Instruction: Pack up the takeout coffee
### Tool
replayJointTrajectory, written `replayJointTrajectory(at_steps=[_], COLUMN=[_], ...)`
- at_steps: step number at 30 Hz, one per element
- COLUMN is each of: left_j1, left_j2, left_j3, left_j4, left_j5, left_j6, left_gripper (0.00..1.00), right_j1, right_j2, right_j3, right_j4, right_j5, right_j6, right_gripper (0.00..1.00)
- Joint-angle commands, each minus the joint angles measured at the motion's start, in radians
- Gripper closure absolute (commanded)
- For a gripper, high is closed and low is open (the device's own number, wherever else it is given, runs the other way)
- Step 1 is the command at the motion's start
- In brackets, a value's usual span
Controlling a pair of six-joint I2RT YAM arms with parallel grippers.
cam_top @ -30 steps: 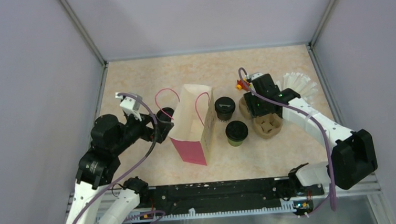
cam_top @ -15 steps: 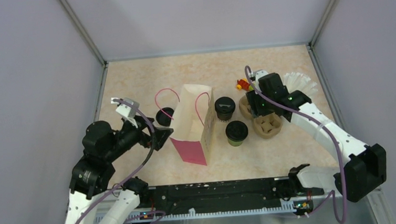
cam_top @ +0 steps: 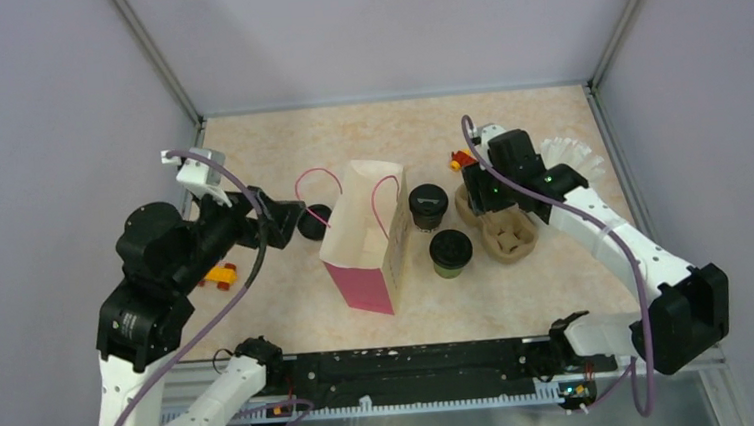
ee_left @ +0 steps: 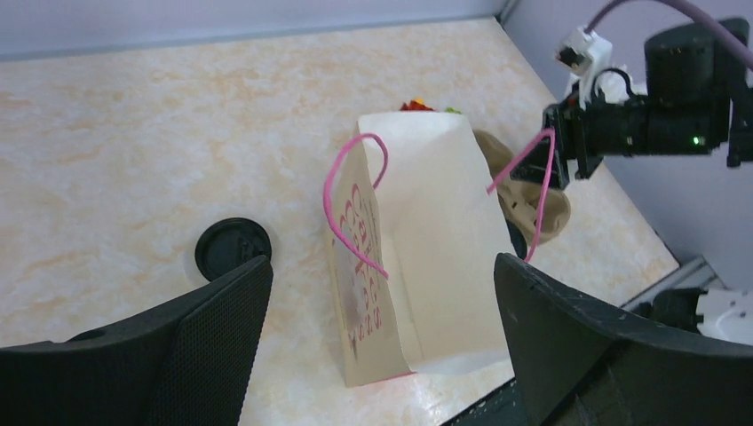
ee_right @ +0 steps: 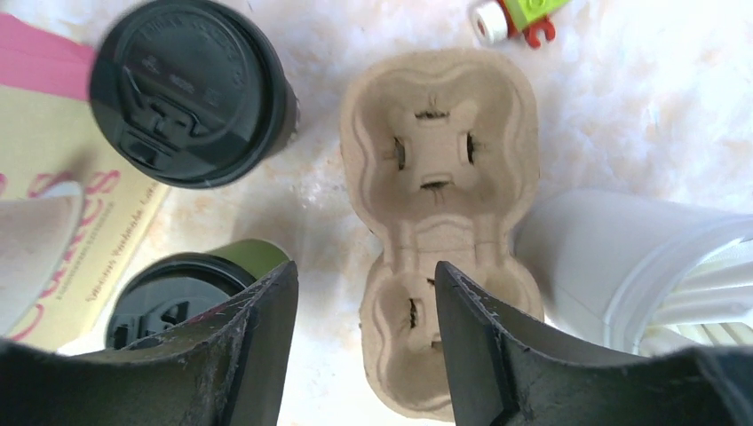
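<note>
The top view looks down from above and behind the near edge of the tabletop point(cam_top: 499, 295), holding all of it. The left wrist view looks from the left edge across toward the right, at middling range, down on the paper bag point(ee_left: 426, 266). The right wrist view looks almost straight down, close, on the cup carrier point(ee_right: 439, 213). All three share bag and carrier; top and right wrist share two black-lidded cups point(ee_right: 191, 102).
</note>
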Motion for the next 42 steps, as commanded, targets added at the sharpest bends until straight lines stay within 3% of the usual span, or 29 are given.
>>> replayJointTrajectory(at_steps=[1, 4, 7, 10, 15, 20, 29, 42], left_j1=[-0.002, -0.001, -0.002, -0.003, -0.003, -0.002, -0.002, -0.001], left_j2=[0.079, 0.169, 0.241, 0.247, 0.218, 0.212, 0.197, 0.218], left_j3=[0.141, 0.173, 0.226, 0.245, 0.141, 0.129, 0.176, 0.18], left_j4=[-0.115, -0.211, -0.277, -0.223, -0.108, -0.125, -0.12, -0.136], left_j5=[-0.111, 0.06, 0.122, 0.086, 0.051, -0.034, -0.228, -0.211], left_j6=[-0.042, 0.025, 0.02, -0.001, 0.003, -0.005, 0.004, 0.033], left_gripper=[0.01, 0.01, 0.03, 0.04, 0.04, 0.06, 0.04, 0.03], right_j1=[-0.007, -0.007, -0.007, -0.009, -0.043, -0.054, -0.07, -0.07], right_j2=[-0.059, -0.062, -0.056, -0.048, 0.003, 0.044, 0.09, 0.139], right_j3=[0.08, 0.089, 0.115, 0.107, 0.058, 0.027, -0.031, -0.03], right_j4=[0.042, 0.023, 0.008, 0.02, 0.016, 0.011, 0.028, 0.007], right_j5=[-0.014, -0.018, 0.037, 0.1, 0.097, 0.104, 0.036, 0.063], right_j6=[0.026, -0.026, -0.066, -0.132, -0.162, -0.187, -0.176, -0.179], right_gripper=[0.4, 0.4, 0.4, 0.4, 0.4, 0.41, 0.51, 0.55])
